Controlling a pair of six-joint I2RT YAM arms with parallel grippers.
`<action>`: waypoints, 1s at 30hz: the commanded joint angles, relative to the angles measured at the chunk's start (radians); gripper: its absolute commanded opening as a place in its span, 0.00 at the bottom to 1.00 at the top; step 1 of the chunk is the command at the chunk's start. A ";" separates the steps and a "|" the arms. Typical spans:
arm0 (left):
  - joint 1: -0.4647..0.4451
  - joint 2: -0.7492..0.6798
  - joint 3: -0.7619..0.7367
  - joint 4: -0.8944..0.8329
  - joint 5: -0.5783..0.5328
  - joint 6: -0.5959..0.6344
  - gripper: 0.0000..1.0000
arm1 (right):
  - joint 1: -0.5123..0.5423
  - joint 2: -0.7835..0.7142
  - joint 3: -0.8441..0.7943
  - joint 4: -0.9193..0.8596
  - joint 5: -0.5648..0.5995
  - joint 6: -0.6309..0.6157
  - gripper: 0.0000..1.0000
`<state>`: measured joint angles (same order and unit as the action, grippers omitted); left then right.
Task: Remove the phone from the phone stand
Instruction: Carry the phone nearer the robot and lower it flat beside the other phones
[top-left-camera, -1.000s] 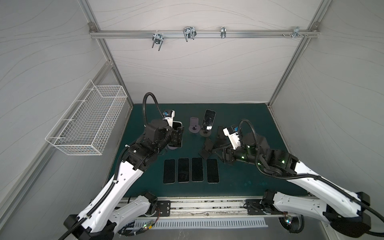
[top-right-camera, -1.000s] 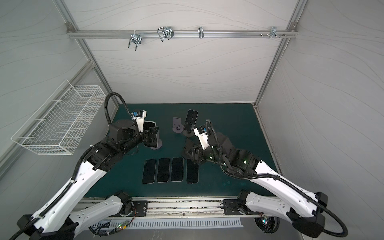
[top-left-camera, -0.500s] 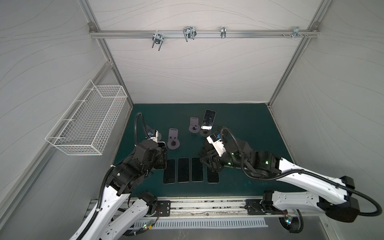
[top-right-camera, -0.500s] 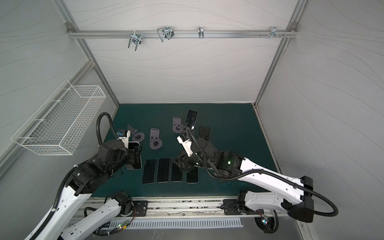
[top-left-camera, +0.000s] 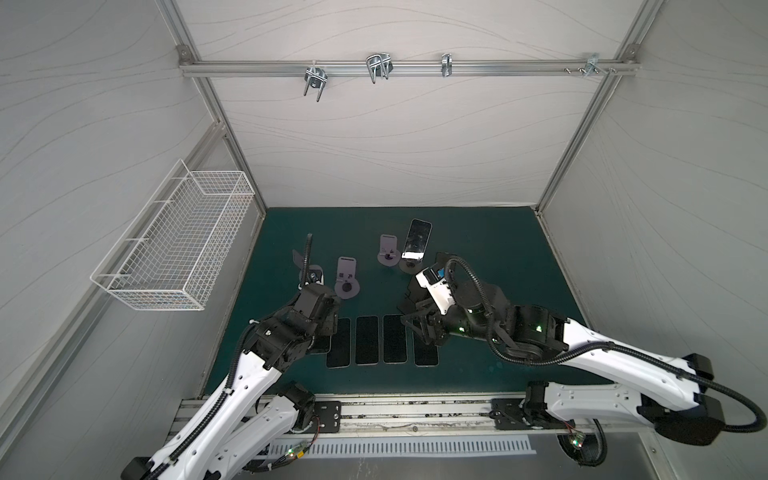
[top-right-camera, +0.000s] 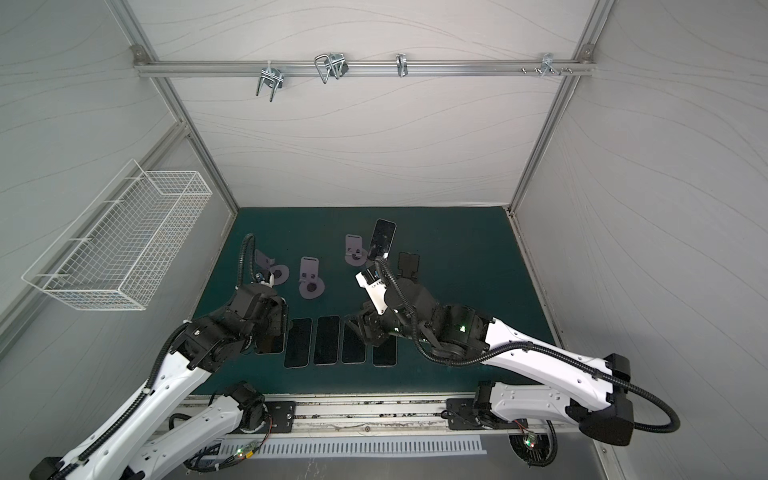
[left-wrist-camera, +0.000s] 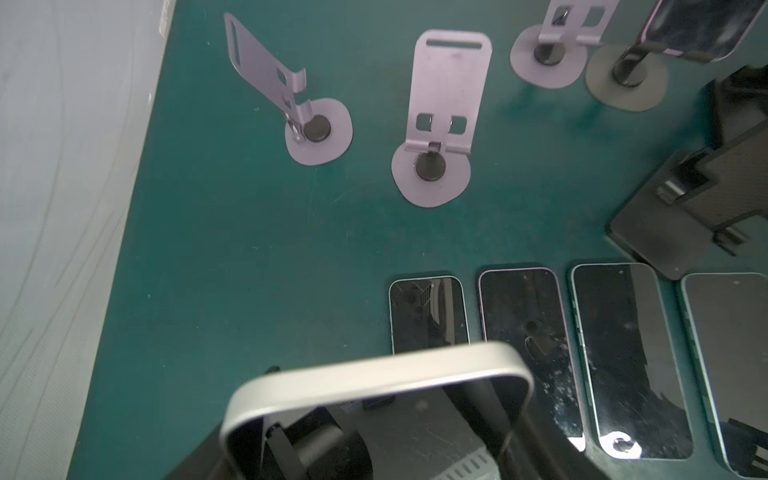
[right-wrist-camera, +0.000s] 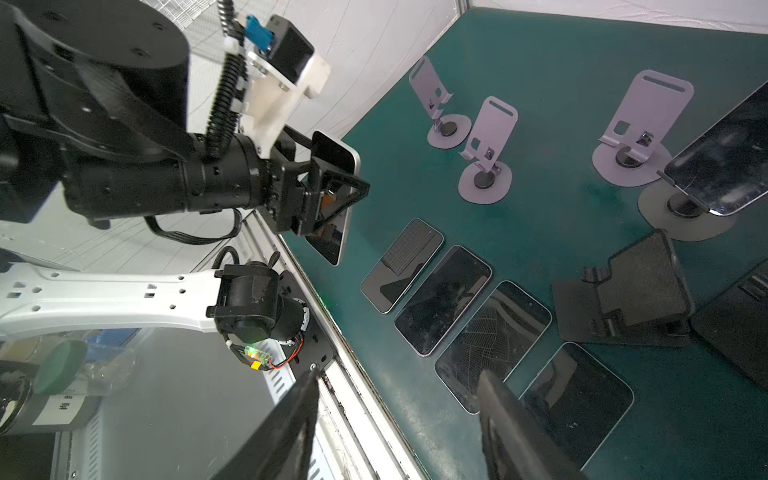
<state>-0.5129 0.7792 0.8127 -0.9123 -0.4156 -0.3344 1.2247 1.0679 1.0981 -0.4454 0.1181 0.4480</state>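
My left gripper is shut on a silver-edged phone across its width. In the right wrist view this phone stands steeply on end, low over the green mat, left of the row of flat phones. In both top views the left gripper covers most of it. Another phone rests on a grey phone stand at the back. My right gripper is open and holds nothing; it hovers over the right end of the row.
Several dark phones lie side by side near the front edge. Three lilac stands hold nothing. Black stands sit by the right arm. A wire basket hangs on the left wall.
The left gripper came away from a lilac stand with the phone and drew back to the front left, beside the row. The right gripper moved forward over the row's right end.
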 joint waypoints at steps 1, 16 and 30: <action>0.011 0.008 -0.022 0.077 -0.013 -0.049 0.46 | 0.008 -0.020 -0.003 0.023 0.027 -0.012 0.63; 0.109 0.170 -0.109 0.182 0.002 -0.098 0.43 | 0.007 -0.009 -0.003 0.038 0.034 -0.071 0.64; 0.303 0.346 -0.060 0.232 0.114 0.051 0.45 | -0.029 -0.056 -0.039 0.058 0.036 -0.104 0.65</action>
<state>-0.2565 1.1179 0.6914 -0.7219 -0.3508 -0.3309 1.2034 1.0344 1.0740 -0.4091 0.1562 0.3576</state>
